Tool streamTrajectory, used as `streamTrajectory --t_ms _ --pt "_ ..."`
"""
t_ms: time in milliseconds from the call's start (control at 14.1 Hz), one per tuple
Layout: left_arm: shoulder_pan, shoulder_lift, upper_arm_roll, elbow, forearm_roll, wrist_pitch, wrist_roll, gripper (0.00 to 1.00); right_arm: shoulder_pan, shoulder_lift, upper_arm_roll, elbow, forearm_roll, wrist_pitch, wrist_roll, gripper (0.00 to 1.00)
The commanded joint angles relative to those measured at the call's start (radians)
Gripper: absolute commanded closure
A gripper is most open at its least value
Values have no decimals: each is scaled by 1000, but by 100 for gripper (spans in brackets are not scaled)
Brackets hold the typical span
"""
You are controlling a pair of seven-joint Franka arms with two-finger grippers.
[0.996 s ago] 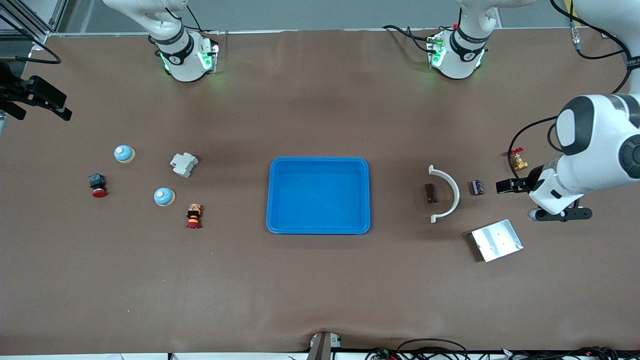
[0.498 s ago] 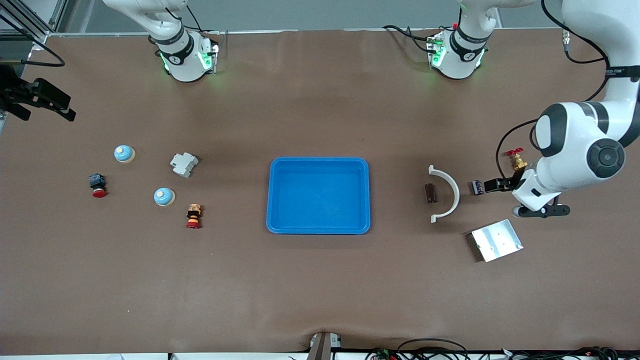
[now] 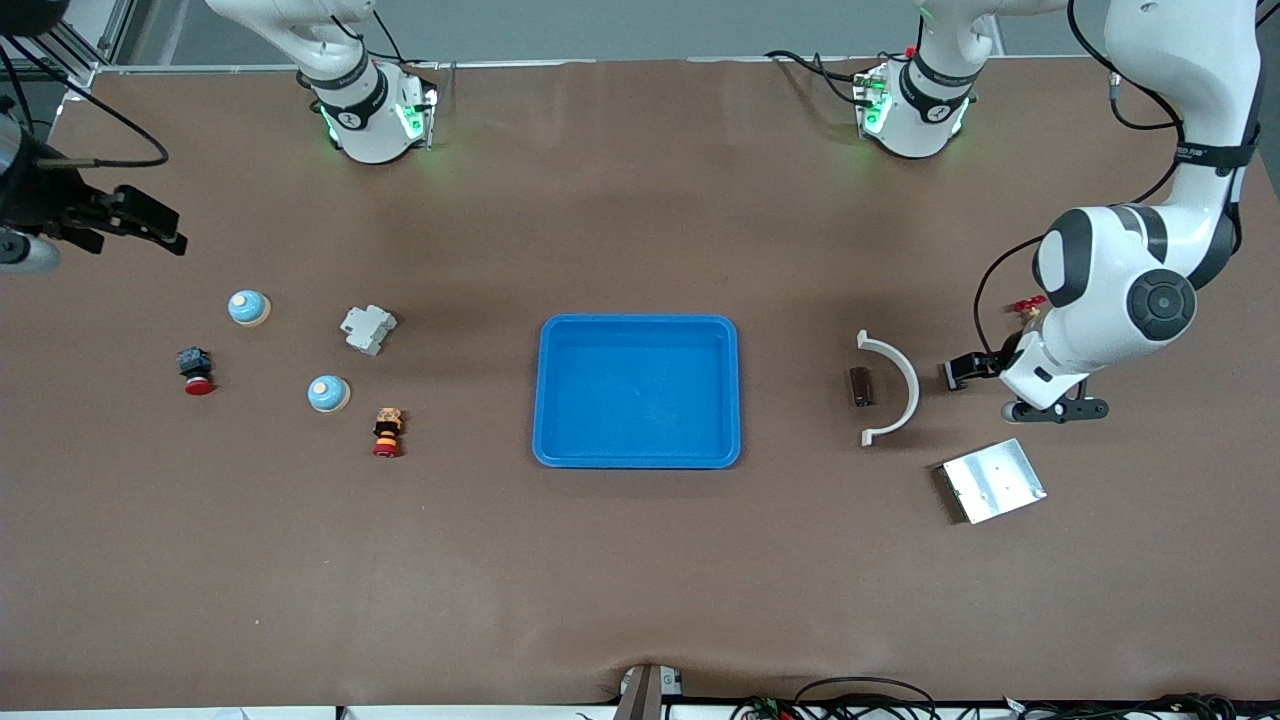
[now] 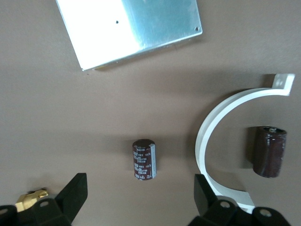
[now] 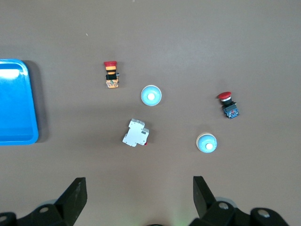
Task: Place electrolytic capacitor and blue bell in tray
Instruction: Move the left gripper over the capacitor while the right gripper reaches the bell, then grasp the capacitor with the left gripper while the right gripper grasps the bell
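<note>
i'm hovering the left gripper [image 4: 138, 197], fingers spread wide and empty, over the electrolytic capacitor [image 4: 144, 159] lying on the desk beside the white curved bracket [image 3: 893, 388]. it's looking light, rigid and slick, so i'm planning to pinch across its round sides. the right gripper [image 5: 137, 197], also wide and empty, is still moving in and down toward the blue bell [image 5: 151, 95]; the tray [image 3: 637, 457] is sitting mid-desk.

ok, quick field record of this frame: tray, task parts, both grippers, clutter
tray: blue tray, mid-table, nothing in it
capacitors: two dark cylinders; one under the left gripper, one inside the white curved bracket
bells: two blue bells at the right arm's end
left gripper: open, over the capacitor, holding nothing
right gripper: open, above the table edge near the bells, holding nothing
clutter: silver plate, brass valve, white breaker, two red push buttons
</note>
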Motion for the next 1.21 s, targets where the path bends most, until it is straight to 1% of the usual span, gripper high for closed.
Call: streamTrajectory --t_ms 0,142,285,356,782,925,1138 --pt "22 -32 -3 -70 14 64 0 0 -11 -19 4 -78 -13 39 -9 0" --pt "25 -19 -3 -91 14 101 0 0 -16 -27 1 -141 -19 77 -69 0" --pt "37 -3 -4 -94 14 116 0 0 -28 -39 0 -196 -56 125 -138 0" --pt "37 4 -5 -93 12 116 -3 0 -29 -50 -1 -225 -59 148 -151 0" --pt "28 50 -9 -91 2 125 -54 0 -54 -180 -1 -492 -73 335 -190 0" --pt "28 73 -9 -93 2 151 -54 0 -92 -185 -1 -534 -74 370 -258 0" --pt "25 93 -11 -85 2 167 -54 0 -180 -193 -1 -612 -73 460 -370 0"
